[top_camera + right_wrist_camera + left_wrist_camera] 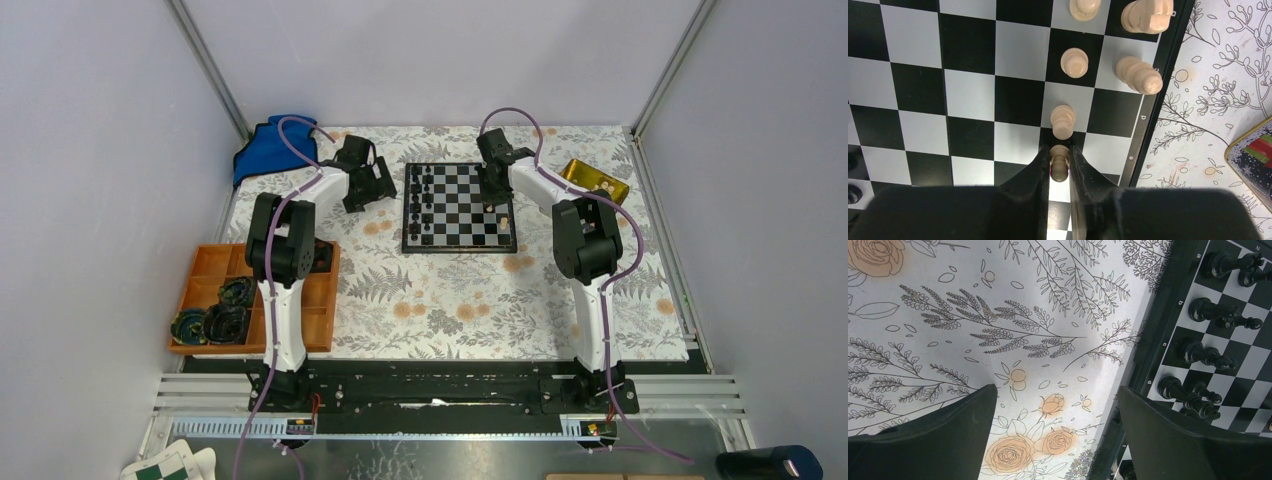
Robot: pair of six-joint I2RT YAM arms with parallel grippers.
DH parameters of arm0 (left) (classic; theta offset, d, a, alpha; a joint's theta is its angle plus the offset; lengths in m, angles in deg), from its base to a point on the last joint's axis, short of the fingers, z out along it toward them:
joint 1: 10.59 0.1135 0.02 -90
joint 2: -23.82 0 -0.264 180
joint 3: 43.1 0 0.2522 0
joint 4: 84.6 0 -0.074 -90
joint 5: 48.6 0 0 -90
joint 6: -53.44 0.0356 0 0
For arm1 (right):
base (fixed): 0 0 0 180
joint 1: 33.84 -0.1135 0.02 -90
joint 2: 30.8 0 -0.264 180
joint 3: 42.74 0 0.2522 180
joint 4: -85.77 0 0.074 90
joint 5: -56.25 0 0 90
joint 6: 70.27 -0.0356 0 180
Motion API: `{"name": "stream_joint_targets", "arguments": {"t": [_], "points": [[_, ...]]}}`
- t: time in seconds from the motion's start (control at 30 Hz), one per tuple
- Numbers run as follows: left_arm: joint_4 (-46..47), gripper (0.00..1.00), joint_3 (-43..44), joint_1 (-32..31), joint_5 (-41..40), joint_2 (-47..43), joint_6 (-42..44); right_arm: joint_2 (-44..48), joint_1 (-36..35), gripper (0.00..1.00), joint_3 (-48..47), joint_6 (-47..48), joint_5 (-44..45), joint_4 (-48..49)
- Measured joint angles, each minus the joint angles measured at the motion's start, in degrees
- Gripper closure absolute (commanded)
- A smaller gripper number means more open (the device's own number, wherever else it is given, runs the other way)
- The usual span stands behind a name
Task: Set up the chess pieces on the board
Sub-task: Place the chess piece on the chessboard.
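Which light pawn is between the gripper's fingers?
The light pawn at the bottom of the row: the right gripper straddles it, while the other pawns stand free.

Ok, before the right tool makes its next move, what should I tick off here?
1. Pale pawn between the fingers of the right tool: ok.
2. Pawn's base down on the board: cannot tell, the fingers hide it.
3. Grip let go: cannot tell.
4. Pawn lined up with neighbouring pale pawns: ok.
5. Left tool open, empty: ok.
6. Black pieces standing: ok.
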Motion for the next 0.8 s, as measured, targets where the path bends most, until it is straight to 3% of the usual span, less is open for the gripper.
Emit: {"name": "stream_joint_targets", "arguments": {"t": [0.3,0.8], "points": [[0.0,0.01,0.0,0.0,0.0,0.0,0.0,0.0,0.0,0.67,0.0,0.39,0.0,0.17],[0.0,0.01,-0.02,-0.02,-0.02,0.0,0.0,0.74,0.0,0.59,0.0,0.87,0.04,0.37]]}}
